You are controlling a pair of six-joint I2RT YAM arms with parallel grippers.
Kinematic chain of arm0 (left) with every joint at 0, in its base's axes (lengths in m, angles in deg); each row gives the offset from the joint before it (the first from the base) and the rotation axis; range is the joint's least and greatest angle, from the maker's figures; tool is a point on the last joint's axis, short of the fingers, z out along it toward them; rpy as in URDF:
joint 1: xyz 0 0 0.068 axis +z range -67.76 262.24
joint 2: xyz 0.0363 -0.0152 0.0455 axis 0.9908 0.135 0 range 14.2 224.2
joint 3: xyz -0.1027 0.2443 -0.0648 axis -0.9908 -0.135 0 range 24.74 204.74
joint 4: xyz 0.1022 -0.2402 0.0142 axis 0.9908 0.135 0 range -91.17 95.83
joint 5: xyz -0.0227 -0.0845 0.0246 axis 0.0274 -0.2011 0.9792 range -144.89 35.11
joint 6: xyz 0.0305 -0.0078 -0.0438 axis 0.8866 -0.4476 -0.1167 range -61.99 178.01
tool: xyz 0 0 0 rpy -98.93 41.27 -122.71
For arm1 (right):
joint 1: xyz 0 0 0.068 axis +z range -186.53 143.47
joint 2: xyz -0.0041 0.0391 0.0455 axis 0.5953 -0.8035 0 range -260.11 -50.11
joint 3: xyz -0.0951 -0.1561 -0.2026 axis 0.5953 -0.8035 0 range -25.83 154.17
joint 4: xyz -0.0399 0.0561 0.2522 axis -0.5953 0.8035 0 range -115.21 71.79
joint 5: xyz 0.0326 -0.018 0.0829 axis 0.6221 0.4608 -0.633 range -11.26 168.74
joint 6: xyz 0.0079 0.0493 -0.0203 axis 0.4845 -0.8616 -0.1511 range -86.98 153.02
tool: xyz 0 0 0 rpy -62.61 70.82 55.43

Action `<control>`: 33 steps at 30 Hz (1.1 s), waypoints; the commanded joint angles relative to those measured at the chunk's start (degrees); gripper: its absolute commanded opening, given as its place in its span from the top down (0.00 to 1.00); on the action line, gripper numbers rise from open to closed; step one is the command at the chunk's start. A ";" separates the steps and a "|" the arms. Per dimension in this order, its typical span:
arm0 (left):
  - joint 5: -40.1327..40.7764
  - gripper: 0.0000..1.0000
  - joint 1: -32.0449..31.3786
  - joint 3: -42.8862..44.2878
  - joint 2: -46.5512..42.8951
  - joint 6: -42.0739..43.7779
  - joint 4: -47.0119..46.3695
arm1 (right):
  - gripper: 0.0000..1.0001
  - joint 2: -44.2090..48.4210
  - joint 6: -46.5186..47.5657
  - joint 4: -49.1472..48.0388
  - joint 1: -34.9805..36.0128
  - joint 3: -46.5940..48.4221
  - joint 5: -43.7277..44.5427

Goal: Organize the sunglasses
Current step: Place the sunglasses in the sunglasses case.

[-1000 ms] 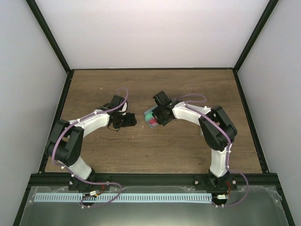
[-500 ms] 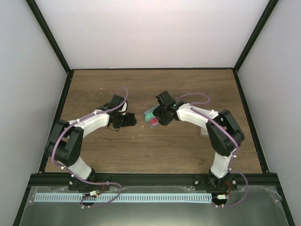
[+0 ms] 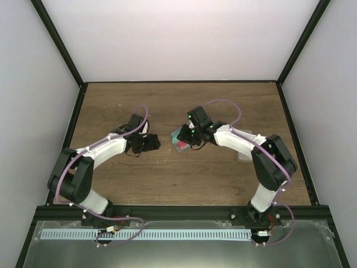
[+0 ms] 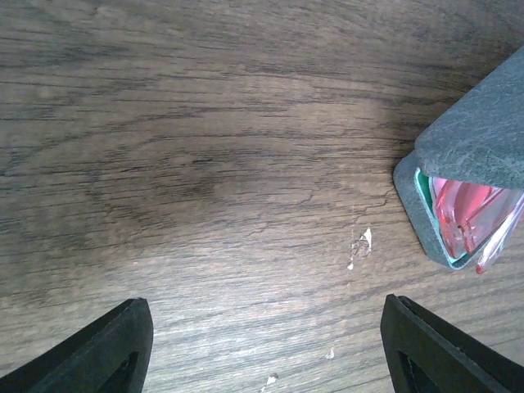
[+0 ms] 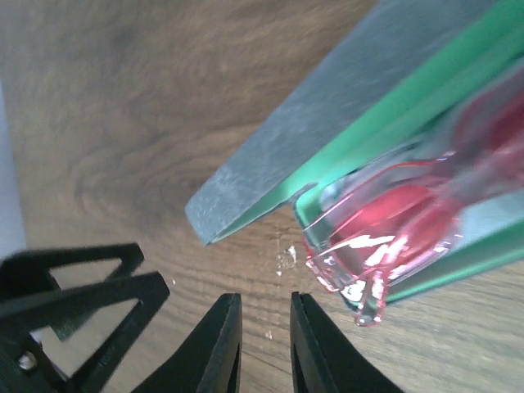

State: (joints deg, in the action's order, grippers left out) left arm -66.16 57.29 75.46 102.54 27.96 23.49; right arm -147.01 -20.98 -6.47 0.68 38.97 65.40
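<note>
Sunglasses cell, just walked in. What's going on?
Two arms are working at mid-table around an open grey case with a green lining. A translucent pink pair of sunglasses lies in it, one end poking over the case's edge. The right gripper sits just beside that end, jaws nearly together and gripping nothing. The left gripper hovers over bare wood next to the case, jaws wide and empty. The lid is not closed.

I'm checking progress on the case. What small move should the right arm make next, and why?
Probably nudge the pink sunglasses further into the open case. Their frame end overhangs the case's rim while the lid stands ajar above. The right gripper, jaws nearly together and holding nothing, sits just in front of that end.
</note>
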 commanded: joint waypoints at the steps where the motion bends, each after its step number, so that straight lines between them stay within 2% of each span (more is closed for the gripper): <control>1: 1.68 0.21 0.16 -0.76 -2.20 -1.20 -0.41 | 0.83 -3.61 19.65 -3.95 -0.12 -0.95 -12.91; 12: 2.56 0.21 0.16 -4.29 -3.61 -4.46 -3.33 | 0.83 -7.63 26.00 0.26 -0.13 1.90 -11.48; 19: 3.57 0.21 0.21 -4.51 -4.00 -5.19 -3.52 | 0.83 -8.66 23.77 -0.39 -1.33 0.33 -8.70; 27: 4.16 0.21 0.17 -5.10 -4.68 -5.04 -2.88 | 0.81 -11.08 22.87 2.03 -2.95 2.94 -5.85; 33: 4.12 0.21 0.17 -5.62 -4.67 -4.83 -2.87 | 0.81 -10.30 22.71 1.51 -3.02 3.41 -9.28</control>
State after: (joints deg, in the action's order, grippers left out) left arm -62.64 57.29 70.61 99.17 23.29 21.07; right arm -157.40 2.10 -6.14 -1.70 40.74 56.85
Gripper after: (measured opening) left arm 0.788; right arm 0.190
